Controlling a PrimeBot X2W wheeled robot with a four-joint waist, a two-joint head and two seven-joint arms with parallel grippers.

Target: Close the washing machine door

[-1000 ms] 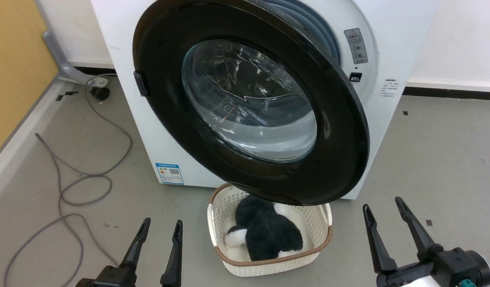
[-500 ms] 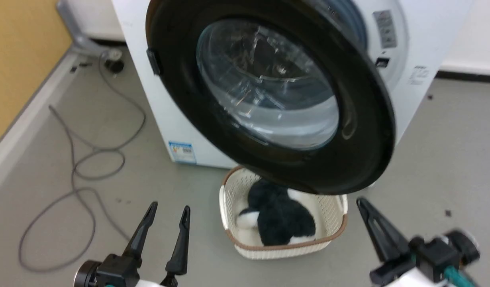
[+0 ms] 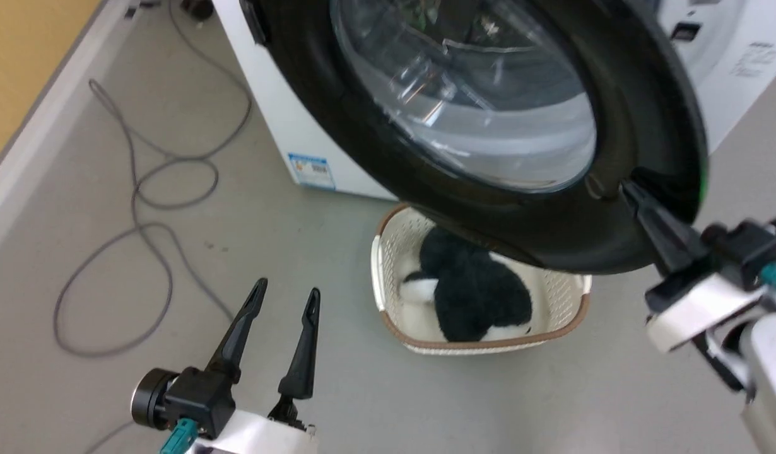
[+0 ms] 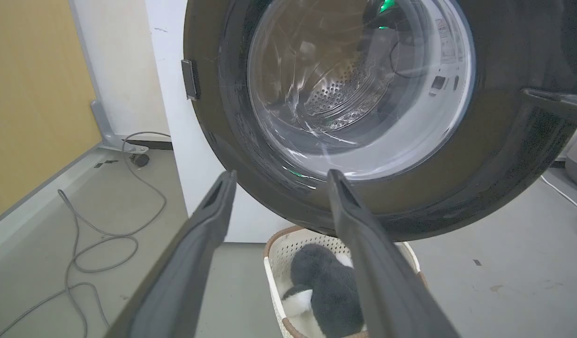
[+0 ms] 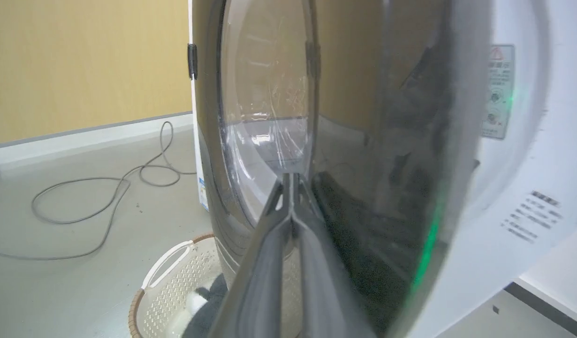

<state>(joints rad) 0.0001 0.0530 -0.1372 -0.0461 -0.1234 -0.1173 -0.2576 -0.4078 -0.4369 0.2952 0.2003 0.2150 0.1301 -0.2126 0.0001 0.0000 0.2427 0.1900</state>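
Lower left, the left gripper [image 3: 286, 293] hangs with fingers spread, holding nothing. At the right edge, the right gripper [image 3: 631, 189], spread a second ago, now has its fingers pressed together, tip right at the black rim of the washing machine door [image 3: 476, 94]. The door spans the top of the frame, swung open over the basket [image 3: 380, 277], off the washing machine [image 3: 287, 120] behind. Looks like the push shut is starting.

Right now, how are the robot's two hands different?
The left hand has its fingers spread open; the right hand has its fingers pressed together. The left hand hangs low over the floor, apart from the washing machine door; the right hand's tips are up at the door's black rim. Both have two long dark fingers.
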